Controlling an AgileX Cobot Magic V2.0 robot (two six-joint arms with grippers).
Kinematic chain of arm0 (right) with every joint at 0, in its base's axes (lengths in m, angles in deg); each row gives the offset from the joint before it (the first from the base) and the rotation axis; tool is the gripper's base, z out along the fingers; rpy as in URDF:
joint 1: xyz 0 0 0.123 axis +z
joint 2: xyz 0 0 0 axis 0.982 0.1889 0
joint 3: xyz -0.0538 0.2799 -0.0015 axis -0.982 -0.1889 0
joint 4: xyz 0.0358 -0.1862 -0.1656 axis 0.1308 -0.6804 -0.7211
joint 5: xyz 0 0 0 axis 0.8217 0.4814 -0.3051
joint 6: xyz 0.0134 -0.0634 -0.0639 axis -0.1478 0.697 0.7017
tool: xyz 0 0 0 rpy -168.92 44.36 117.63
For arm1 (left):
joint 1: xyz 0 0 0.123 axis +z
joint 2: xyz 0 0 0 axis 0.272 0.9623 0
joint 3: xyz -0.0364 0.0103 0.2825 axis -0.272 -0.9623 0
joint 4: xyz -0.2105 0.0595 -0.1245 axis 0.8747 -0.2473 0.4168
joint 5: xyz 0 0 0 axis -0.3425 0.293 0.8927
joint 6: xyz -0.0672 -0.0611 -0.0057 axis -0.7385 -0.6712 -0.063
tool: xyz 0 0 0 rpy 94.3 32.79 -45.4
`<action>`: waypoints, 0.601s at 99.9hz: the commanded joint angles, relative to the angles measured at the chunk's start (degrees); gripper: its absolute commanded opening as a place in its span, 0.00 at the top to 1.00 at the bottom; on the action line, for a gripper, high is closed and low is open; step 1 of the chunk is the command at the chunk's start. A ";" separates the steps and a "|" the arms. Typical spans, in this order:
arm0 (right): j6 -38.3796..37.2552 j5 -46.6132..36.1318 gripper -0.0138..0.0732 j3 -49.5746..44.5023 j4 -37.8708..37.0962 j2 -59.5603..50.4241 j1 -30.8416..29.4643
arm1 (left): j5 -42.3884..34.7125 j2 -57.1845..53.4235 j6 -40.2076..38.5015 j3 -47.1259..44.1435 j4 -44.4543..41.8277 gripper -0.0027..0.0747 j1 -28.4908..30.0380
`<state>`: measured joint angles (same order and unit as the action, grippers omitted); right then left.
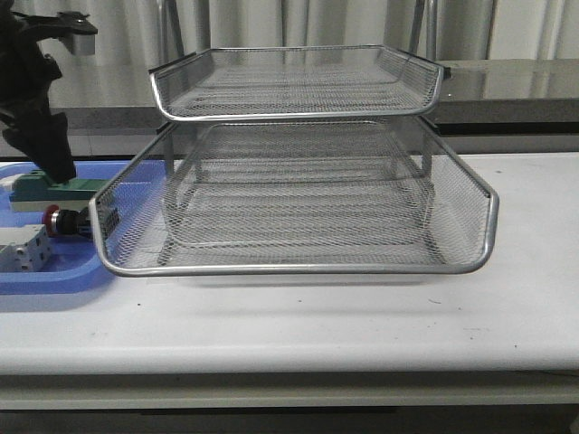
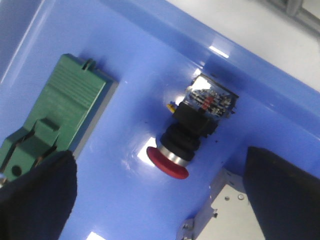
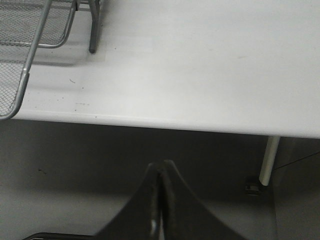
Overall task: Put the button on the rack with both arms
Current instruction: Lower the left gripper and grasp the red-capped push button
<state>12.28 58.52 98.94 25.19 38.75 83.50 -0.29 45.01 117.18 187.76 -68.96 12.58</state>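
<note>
White surface [image 1: 362,316] fills the near edge of my front view, carrying the rack [image 1: 298,199] at centre. Left of it, the button [image 2: 192,132] lies on its side in the blue tray [image 2: 150,60], between a green block [image 2: 55,115] and a grey block [image 1: 23,246]. My left end effector [image 2: 160,195] hangs spread wide above the button. My right end effector [image 3: 160,200] is pressed closed, off the surface's edge.

The rack's [image 1: 298,194] mesh wall hides part of the button [image 1: 65,221]; the front view crops the blue tray [image 1: 45,276].
</note>
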 commanded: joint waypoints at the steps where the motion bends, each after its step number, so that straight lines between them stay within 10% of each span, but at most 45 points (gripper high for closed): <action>1: 0.00 -3.20 0.92 1.92 -0.23 0.13 -0.07 | -1.08 -2.24 3.38 1.81 1.73 0.14 -1.06; 60: 0.00 -3.20 0.92 1.92 -0.23 0.13 -0.07 | -5.35 2.14 10.35 1.81 -0.08 0.14 -4.12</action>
<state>12.28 58.52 98.94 25.19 38.75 83.50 -4.27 49.81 127.45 187.93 -69.15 8.73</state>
